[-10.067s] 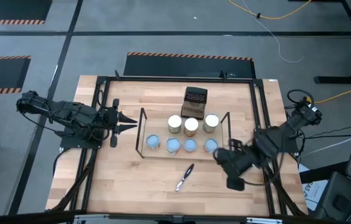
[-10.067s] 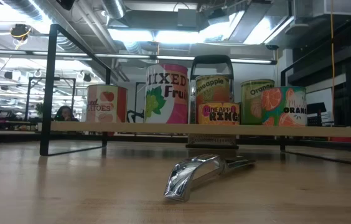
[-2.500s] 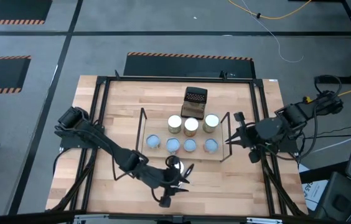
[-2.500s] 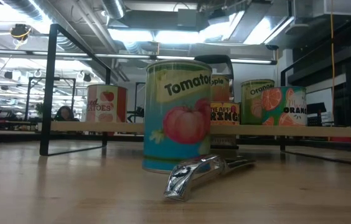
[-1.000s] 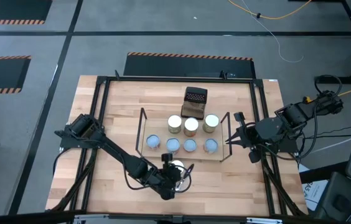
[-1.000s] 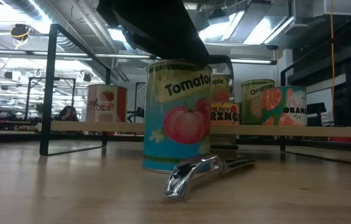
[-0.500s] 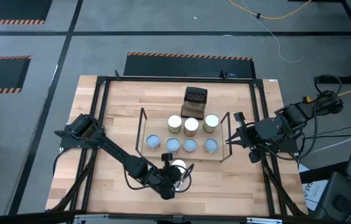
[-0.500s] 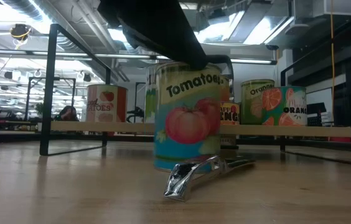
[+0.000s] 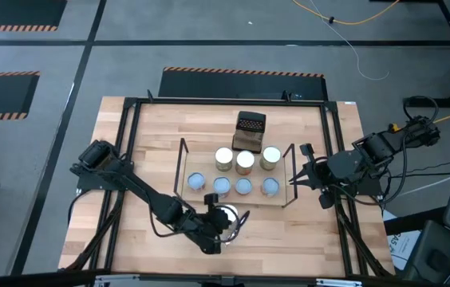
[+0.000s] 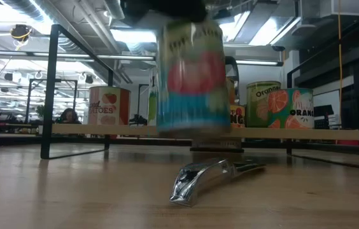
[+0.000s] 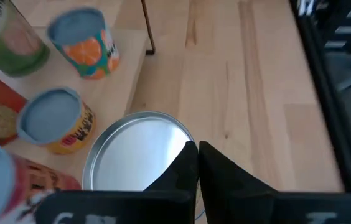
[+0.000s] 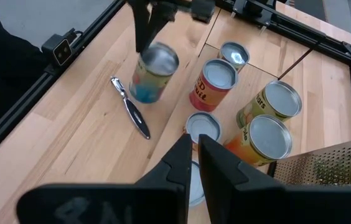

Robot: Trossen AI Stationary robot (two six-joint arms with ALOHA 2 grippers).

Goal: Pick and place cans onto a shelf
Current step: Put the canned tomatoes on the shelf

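- The tomato can [image 10: 192,76] hangs clear of the table, just in front of the shelf [image 10: 167,131], pinched by its rim in the left gripper [image 9: 219,226].
- Step in hand, I'd say: carrying it up to the board. Next it must clear the edge and find a gap among the cans [image 9: 245,162] beyond the fingers.
- Its label is too blurred to read; on the shelf, "Orange" [image 10: 260,91] is legible.
- A peeler lies below the can.
- The right gripper [image 9: 299,177] waits, fingers together, beside the shelf's end.
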